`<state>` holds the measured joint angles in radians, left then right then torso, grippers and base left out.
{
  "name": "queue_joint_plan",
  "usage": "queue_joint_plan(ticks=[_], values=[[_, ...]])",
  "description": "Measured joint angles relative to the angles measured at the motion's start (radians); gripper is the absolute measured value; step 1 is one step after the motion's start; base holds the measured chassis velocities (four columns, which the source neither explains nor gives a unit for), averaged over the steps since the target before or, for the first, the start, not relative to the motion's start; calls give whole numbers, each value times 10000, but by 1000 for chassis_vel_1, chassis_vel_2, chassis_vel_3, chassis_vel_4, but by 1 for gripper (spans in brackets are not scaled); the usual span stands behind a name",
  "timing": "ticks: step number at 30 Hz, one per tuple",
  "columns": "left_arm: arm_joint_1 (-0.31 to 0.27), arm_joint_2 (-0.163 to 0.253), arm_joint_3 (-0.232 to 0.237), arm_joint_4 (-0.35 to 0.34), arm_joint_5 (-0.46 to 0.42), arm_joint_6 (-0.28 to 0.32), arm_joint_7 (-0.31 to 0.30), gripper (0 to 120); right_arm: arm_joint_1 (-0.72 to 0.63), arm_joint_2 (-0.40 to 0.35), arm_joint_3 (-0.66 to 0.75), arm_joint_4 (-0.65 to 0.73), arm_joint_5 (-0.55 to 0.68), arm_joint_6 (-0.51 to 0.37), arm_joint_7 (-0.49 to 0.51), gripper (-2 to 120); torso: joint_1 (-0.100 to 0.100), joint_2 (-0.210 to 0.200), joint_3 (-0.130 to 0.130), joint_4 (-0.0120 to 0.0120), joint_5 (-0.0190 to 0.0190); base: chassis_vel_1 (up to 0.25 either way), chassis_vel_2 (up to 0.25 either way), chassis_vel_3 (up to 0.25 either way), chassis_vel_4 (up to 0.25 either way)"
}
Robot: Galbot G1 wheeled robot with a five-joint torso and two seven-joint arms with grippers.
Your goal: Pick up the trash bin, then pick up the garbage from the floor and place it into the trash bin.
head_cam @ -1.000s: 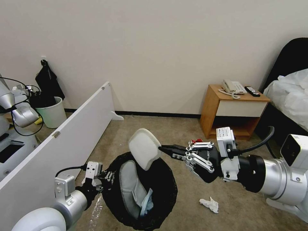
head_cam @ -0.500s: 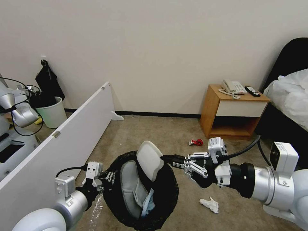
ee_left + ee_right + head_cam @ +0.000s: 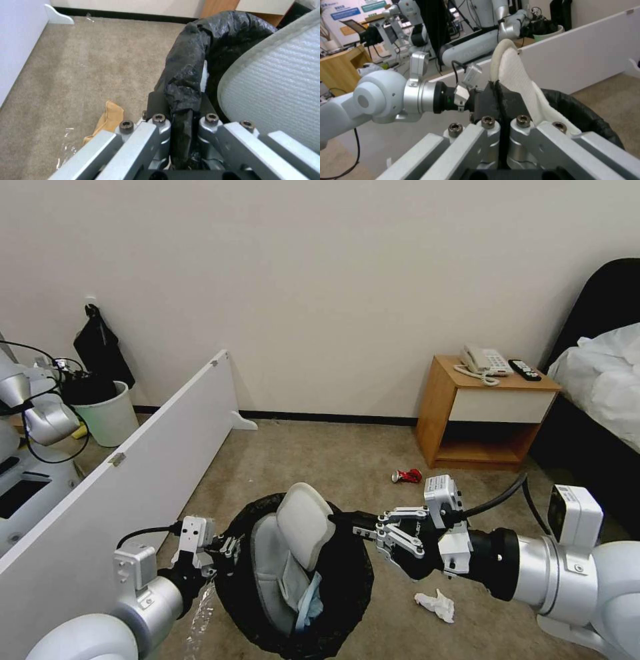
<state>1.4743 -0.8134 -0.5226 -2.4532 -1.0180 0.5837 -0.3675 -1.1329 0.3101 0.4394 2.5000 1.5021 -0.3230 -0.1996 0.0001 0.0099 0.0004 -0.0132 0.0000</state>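
Bin (image 3: 347,580) hangs by its bagged rim in my clamped left pincer (image 3: 227,548), one slipper (image 3: 267,573) and blue cloth (image 3: 308,601) already inside, my right pincer (image 3: 337,519) pinching a second slipper (image 3: 305,517) over its mouth, while tissue (image 3: 435,605) below and can (image 3: 408,475) beyond wait

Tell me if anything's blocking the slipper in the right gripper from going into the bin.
No, nothing is. The right gripper holds a white slipper over the mouth of the trash bin, whose rim the left gripper grips. Another slipper and a blue cloth already lie inside, beneath it.
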Motion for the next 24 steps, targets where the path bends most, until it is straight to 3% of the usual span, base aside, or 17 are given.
queue_joint_plan(ticks=[6, 10, 11, 13, 14, 18, 24], values=[[-14, 4, 0, -16, -27, 4, -11, 4, -274, -32, -73, -1, -74, -9, 105, 0, 0, 0, -1, 0, 0, 0, 0, 0, 0], [-15, 10, -4, -29, -36, 6, -12, 4, -399, -4, -116, -2, -207, -9, 224, 8, 0, 0, 0, -1, 0, 0, 0, 0, 0], [-14, 13, -5, -32, -39, 7, -14, 4, -402, 10, -119, -2, -221, -9, 252, 16, 0, 0, 0, -1, 0, 0, 0, 0, 0], [-15, 14, -5, -33, -39, 7, -15, 4, -400, 12, -119, -2, -221, -9, 258, 17, 0, 0, 0, -1, 0, 0, 0, 0, 0], [-15, 14, -6, -36, -40, 10, -17, 4, -370, 24, -123, -3, -215, -10, 301, 25, 0, 0, 0, 0, 0, 0, 0, 0, 0], [-18, 11, -6, -44, -43, 11, -18, 4, -377, 45, -144, -2, -215, -19, 363, 35, 0, 0, 0, 0, 0, 0, 0, 0, 0], [16, -19, -6, -62, -38, 17, -21, 4, -331, 118, -232, 0, -215, -49, 431, 65, 0, 0, 0, 0, 0, 0, 0, 0, 0]])
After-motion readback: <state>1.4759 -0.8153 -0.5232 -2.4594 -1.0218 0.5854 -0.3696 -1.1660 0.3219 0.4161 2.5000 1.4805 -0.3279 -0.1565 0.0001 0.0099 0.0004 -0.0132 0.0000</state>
